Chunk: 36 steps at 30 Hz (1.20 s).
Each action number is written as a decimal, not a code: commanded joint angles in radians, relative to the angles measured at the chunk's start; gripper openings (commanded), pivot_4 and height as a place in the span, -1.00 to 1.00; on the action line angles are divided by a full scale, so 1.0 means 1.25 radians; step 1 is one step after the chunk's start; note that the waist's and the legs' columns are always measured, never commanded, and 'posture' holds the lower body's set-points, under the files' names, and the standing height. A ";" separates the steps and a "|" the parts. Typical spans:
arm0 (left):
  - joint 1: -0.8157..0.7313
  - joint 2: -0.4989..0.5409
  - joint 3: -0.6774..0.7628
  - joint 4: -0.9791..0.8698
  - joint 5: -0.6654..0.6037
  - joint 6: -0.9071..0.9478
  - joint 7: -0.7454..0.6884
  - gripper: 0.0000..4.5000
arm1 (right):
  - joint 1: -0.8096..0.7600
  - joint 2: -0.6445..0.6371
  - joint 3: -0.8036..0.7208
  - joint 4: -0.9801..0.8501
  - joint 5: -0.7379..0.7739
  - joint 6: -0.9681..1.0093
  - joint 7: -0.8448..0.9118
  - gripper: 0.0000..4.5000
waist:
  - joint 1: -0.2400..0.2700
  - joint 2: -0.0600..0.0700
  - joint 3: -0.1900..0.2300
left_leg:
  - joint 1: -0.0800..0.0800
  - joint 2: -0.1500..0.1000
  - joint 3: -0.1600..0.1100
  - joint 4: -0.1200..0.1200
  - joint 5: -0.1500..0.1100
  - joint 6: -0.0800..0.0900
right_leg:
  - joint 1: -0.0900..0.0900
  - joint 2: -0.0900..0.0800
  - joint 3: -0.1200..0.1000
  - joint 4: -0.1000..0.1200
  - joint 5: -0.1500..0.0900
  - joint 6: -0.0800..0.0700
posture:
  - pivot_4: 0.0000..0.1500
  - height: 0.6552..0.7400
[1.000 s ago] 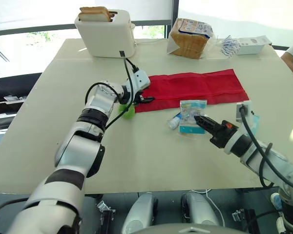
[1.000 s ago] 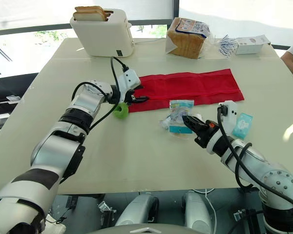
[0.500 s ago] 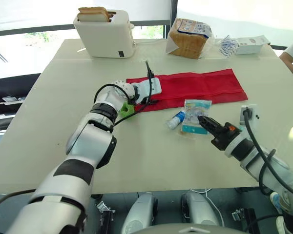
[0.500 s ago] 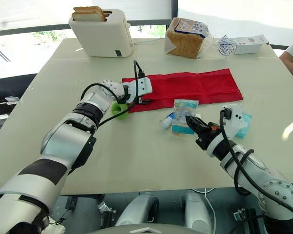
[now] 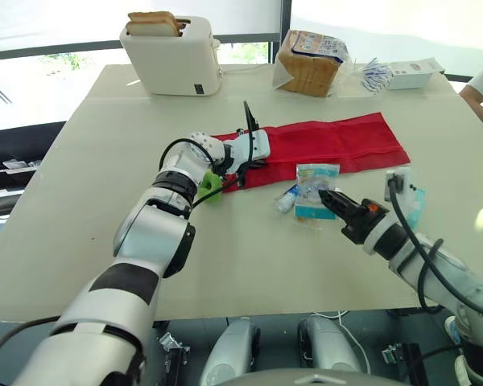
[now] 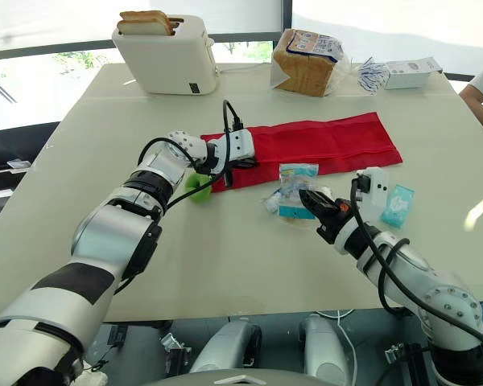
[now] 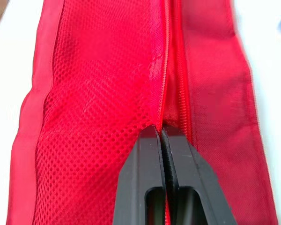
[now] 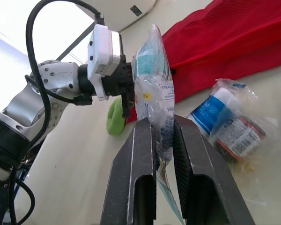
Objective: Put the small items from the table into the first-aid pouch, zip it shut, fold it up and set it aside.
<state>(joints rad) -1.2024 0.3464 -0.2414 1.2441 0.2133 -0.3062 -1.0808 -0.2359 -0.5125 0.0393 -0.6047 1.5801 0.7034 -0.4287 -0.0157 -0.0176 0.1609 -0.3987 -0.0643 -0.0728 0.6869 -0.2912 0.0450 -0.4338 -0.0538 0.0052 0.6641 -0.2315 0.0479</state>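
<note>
On the table (image 5: 105, 161) the red pouch (image 5: 330, 141) lay unfolded, with the left gripper (image 7: 162, 133) closed on its zipper edge. The right gripper (image 8: 161, 124) clamped a plastic packet (image 8: 152, 79) near it. Packing seemed underway, and I think the packet should next slide inside the pouch.

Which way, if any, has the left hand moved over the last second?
Yes. The left hand moved to the robot's right, away from the green roll and further onto the red pouch.
</note>
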 commanded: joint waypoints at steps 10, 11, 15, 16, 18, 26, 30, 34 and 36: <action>0.177 0.040 0.081 -0.363 -0.152 0.200 -0.140 -1.00 | -0.240 0.140 0.094 0.369 -0.158 0.146 0.172 -1.00 | -0.004 0.000 0.000 | 0.000 0.000 -0.001 0.000 0.000 0.000 | 0.000 -0.001 0.003 0.000 0.000 0.000 | 1.00 1.00; 0.186 0.042 0.084 -0.381 -0.159 0.210 -0.135 -1.00 | -0.249 0.149 0.096 0.386 -0.170 0.163 0.184 -1.00 | -0.004 0.000 0.000 | 0.000 0.000 -0.001 0.000 0.000 0.000 | 0.000 -0.001 0.004 0.000 0.000 0.000 | 1.00 1.00; 0.215 0.045 0.096 -0.447 -0.192 0.251 -0.130 -1.00 | -0.271 0.176 0.092 0.449 -0.216 0.221 0.214 -1.00 | -0.004 0.000 0.000 | 0.000 0.000 -0.001 0.001 0.000 0.000 | -0.001 -0.001 0.004 0.001 0.000 0.000 | 1.00 1.00; 0.223 0.047 0.096 -0.462 -0.197 0.254 -0.132 -1.00 | -0.276 0.184 0.087 0.465 -0.223 0.232 0.219 -1.00 | -0.004 0.001 0.000 | 0.000 0.000 -0.001 0.001 0.000 0.000 | -0.001 -0.001 0.004 0.001 0.000 0.000 | 1.00 1.00; 0.241 0.049 0.097 -0.496 -0.211 0.272 -0.138 -1.00 | -0.288 0.206 0.069 0.498 -0.234 0.249 0.219 -1.00 | -0.007 0.001 0.000 | 0.000 0.000 -0.001 0.000 0.000 0.000 | -0.001 -0.001 0.004 0.001 0.000 0.000 | 1.00 1.00; 0.275 0.050 0.107 -0.560 -0.243 0.336 -0.131 -1.00 | -0.335 0.264 0.012 0.575 -0.273 0.336 0.214 -1.00 | -0.020 0.001 -0.001 | 0.000 0.000 -0.001 0.000 0.000 -0.001 | -0.001 -0.003 0.004 0.001 0.000 0.000 | 1.00 1.00; 0.275 0.051 0.107 -0.559 -0.250 0.340 -0.135 -1.00 | -0.358 0.285 -0.005 0.619 -0.316 0.366 0.226 -1.00 | -0.021 0.001 -0.001 | 0.000 0.000 -0.001 0.000 0.000 -0.001 | -0.001 -0.003 0.004 0.001 0.000 0.000 | 1.00 1.00; 0.275 0.054 0.105 -0.561 -0.264 0.354 -0.145 -1.00 | -0.380 0.311 -0.030 0.663 -0.364 0.380 0.229 -1.00 | -0.022 0.002 -0.003 | 0.001 0.000 -0.001 0.000 0.000 -0.001 | -0.001 -0.003 0.004 0.002 0.000 0.000 | 1.00 1.00; 0.282 0.060 0.101 -0.572 -0.271 0.362 -0.153 -1.00 | -0.392 0.324 -0.046 0.690 -0.387 0.381 0.230 -1.00 | -0.024 0.002 -0.004 | 0.001 0.000 -0.001 0.000 0.000 -0.001 | -0.001 -0.003 0.004 0.002 0.000 0.000 | 1.00 1.00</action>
<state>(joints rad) -0.8489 0.4273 -0.1176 0.5970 -0.0836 0.1450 -1.2379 -0.7179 -0.1232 -0.0097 0.2107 1.1393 1.1893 -0.1362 -0.0459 -0.0155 0.1553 -0.3967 -0.0639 -0.0742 0.6871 -0.2909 0.0442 -0.4347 -0.0569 0.0109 0.6670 -0.2314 0.0476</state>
